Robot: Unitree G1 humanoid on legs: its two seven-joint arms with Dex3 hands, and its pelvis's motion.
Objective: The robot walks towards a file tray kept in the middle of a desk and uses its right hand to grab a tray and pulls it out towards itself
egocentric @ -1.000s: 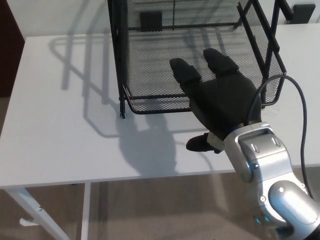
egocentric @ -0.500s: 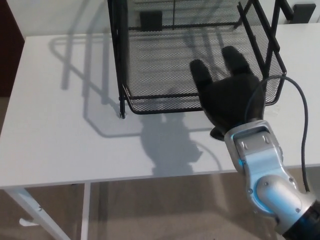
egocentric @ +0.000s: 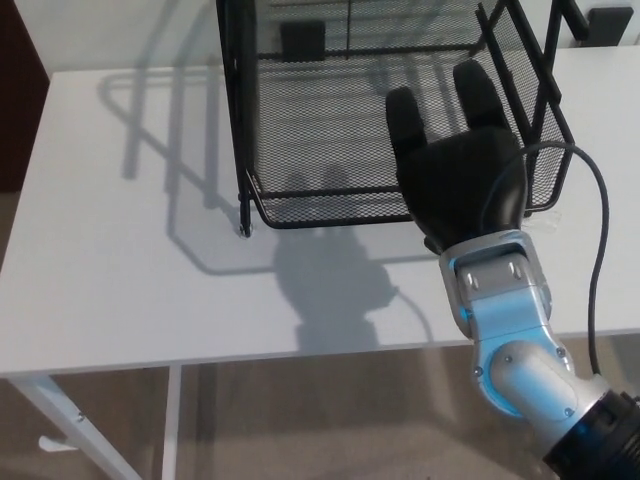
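Observation:
A black wire-mesh file tray sits in its black frame on the white desk, at the top middle of the head view. Its front rim curves along the near side. My right hand hovers over the tray's front right corner, palm down, back towards the camera. Two fingers point away from me and stand apart above the mesh floor. I see nothing between them, and the thumb is hidden under the palm. The left hand does not show.
A black upright post of the frame stands at the tray's left front corner. A black cable loops from my right wrist past the tray's right side. The desk's near edge runs below, with floor and a white leg beneath.
My right hand has moved forward and slightly right, its fingers further in above the tray's floor. The thumb that showed below the rim is now out of sight.

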